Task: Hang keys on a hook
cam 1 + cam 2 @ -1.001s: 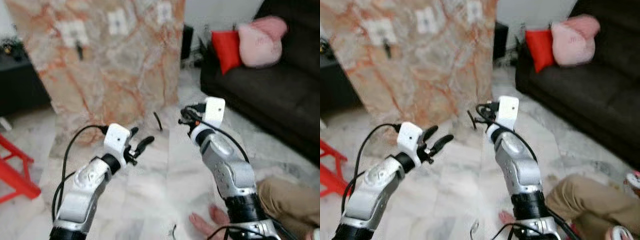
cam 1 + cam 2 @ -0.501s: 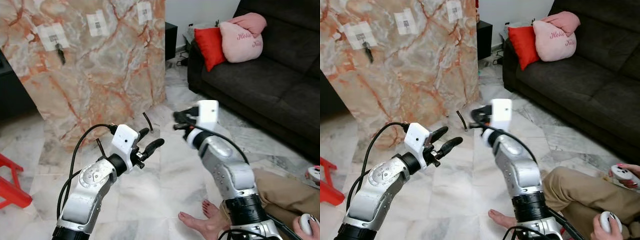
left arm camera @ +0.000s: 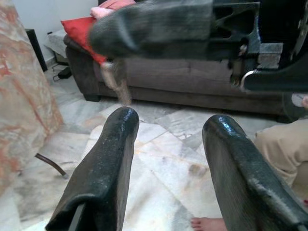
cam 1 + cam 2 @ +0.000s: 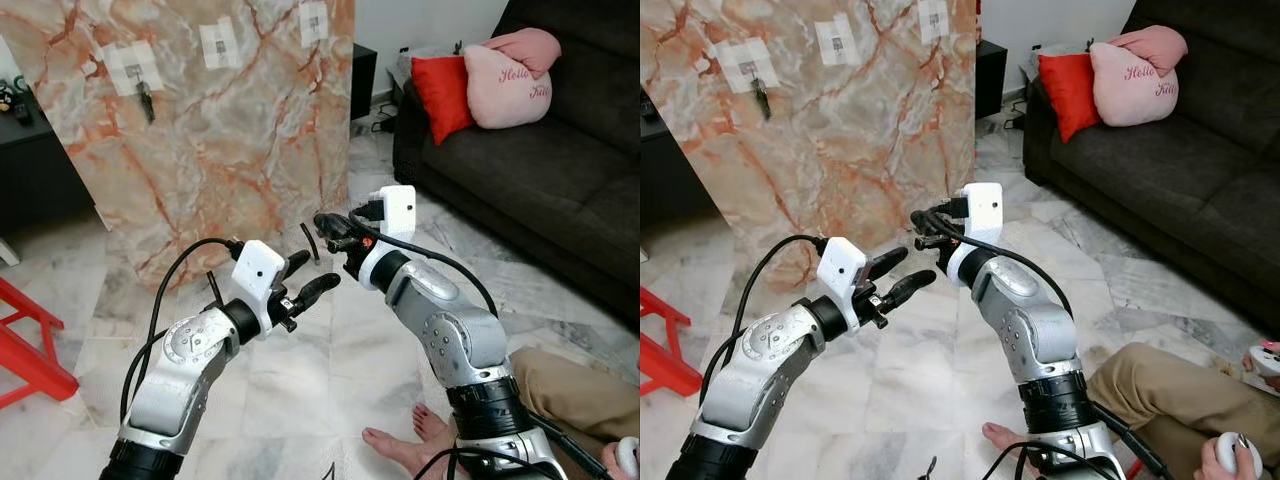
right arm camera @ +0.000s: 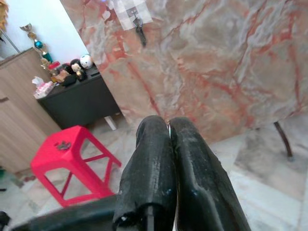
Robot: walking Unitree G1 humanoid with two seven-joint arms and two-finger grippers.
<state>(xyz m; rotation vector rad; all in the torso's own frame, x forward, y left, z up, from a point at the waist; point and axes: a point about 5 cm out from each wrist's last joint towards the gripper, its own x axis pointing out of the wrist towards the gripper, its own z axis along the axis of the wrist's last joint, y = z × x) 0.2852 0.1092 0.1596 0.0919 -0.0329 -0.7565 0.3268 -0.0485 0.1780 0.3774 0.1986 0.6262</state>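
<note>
Right wrist view, item one: right gripper (image 5: 169,126), fingers pressed together on a thin metal sliver, seemingly a key ring; we cannot make out keys below it. Item two: left gripper (image 4: 305,280), fingers spread, holding nothing, just beside the right one. Item three: marble panel (image 4: 230,130), polished, hard, orange-veined, bearing taped hooks; one hook (image 4: 138,72) already carries dark keys (image 4: 147,102). We judge keys light, rigid, slippery, prone to swing (best pinched at the ring). Item four: sofa (image 4: 540,170), dark and soft, with cushions.
</note>
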